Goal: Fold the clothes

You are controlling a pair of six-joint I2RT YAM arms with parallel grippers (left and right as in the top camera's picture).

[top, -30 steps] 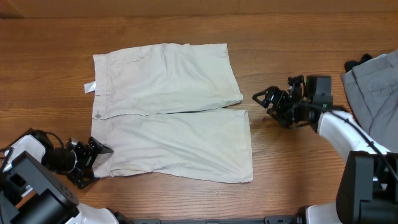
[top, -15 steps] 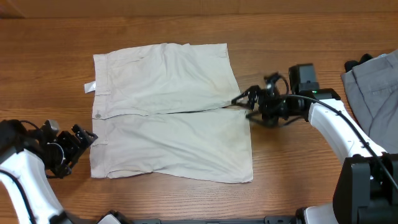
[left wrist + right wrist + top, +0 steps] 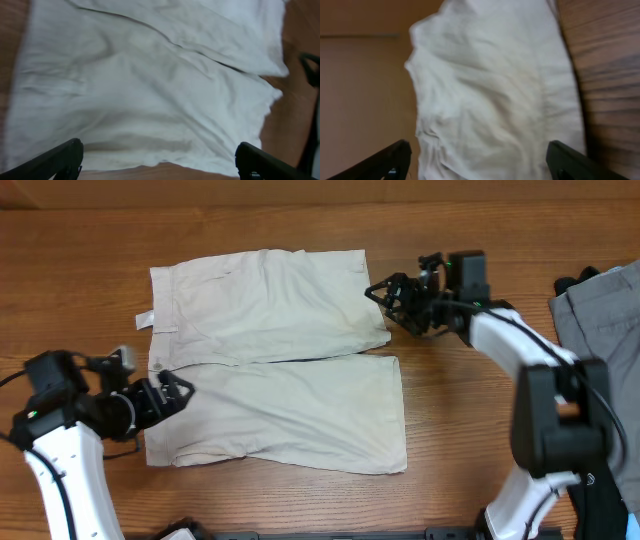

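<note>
I am holding my left gripper (image 3: 180, 391) wide open over the waistband end of the cream shorts (image 3: 280, 360) lying flat on the wooden table (image 3: 460, 440), while my right gripper (image 3: 379, 295), jaws likewise spread, is hovering beside the upper leg's hem.

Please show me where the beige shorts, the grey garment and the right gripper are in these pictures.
beige shorts (image 3: 270, 340): overhead view, on the far leg, near the middle.
grey garment (image 3: 605, 320): overhead view, on its fabric at the picture's right edge.
right gripper (image 3: 385, 300): overhead view, between its open fingertips.
</note>
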